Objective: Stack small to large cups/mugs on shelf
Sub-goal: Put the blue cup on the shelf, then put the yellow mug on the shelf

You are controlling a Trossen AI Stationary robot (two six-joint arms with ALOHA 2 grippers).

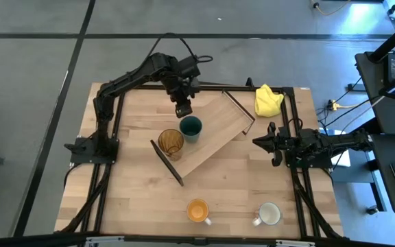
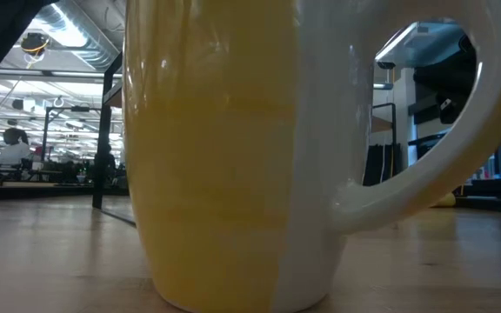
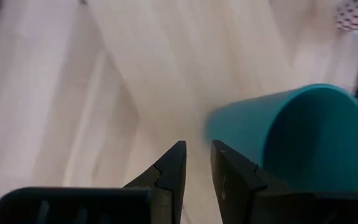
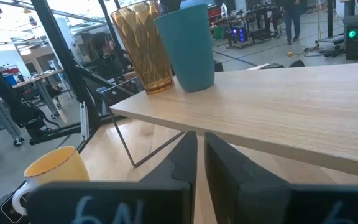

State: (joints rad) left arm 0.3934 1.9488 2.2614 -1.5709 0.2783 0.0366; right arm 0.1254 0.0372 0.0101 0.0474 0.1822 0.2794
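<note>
The light-wood shelf point(image 1: 214, 130) lies slantwise at the table's middle. An amber ribbed glass point(image 1: 171, 142) and a dark teal cup point(image 1: 190, 127) stand upright side by side on it, as the right wrist view also shows point(image 4: 143, 46) point(image 4: 188, 46). My left gripper point(image 1: 184, 110) hovers just beyond the teal cup's far side. Its fingers point(image 3: 197, 163) are a little apart with nothing between them, and the teal cup point(image 3: 303, 134) is beside them. An orange mug point(image 1: 197, 210) and a white mug point(image 1: 269, 214) stand near the table's front edge. My right gripper point(image 1: 258, 140) waits at the right edge, shut and empty.
A yellow cloth point(image 1: 267, 99) lies at the far right corner. The orange mug point(image 2: 224, 156) fills the low view. The shelf board point(image 4: 278, 106) stands raised on thin dark wire-frame legs point(image 4: 126, 146). Bare tabletop lies left of the shelf and between the shelf and the two mugs.
</note>
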